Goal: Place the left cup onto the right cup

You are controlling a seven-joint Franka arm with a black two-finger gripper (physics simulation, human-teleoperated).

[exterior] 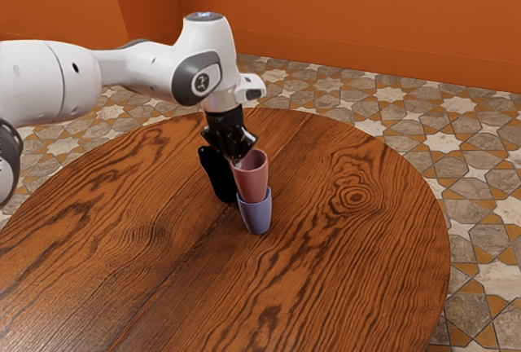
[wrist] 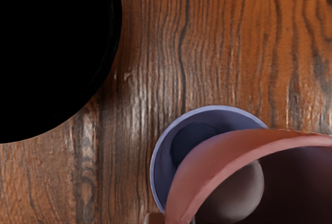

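Note:
A brick-red cup (exterior: 252, 174) stands slightly tilted with its base nested in the mouth of a lavender-blue cup (exterior: 257, 212), which sits upright near the middle of the round wooden table (exterior: 350, 279). My gripper (exterior: 237, 150) comes down from above and is shut on the red cup's rim on the side toward the exterior view's left. In the wrist view the red cup (wrist: 228, 154) lies close under the hand and overlaps the blue cup (wrist: 165, 149), covering much of its opening.
A black cup-like object (exterior: 216, 176) stands on the table just behind the two cups, toward the exterior view's left. It appears as a large dark round shape (wrist: 46, 53) in the wrist view. A patterned tile floor surrounds the table.

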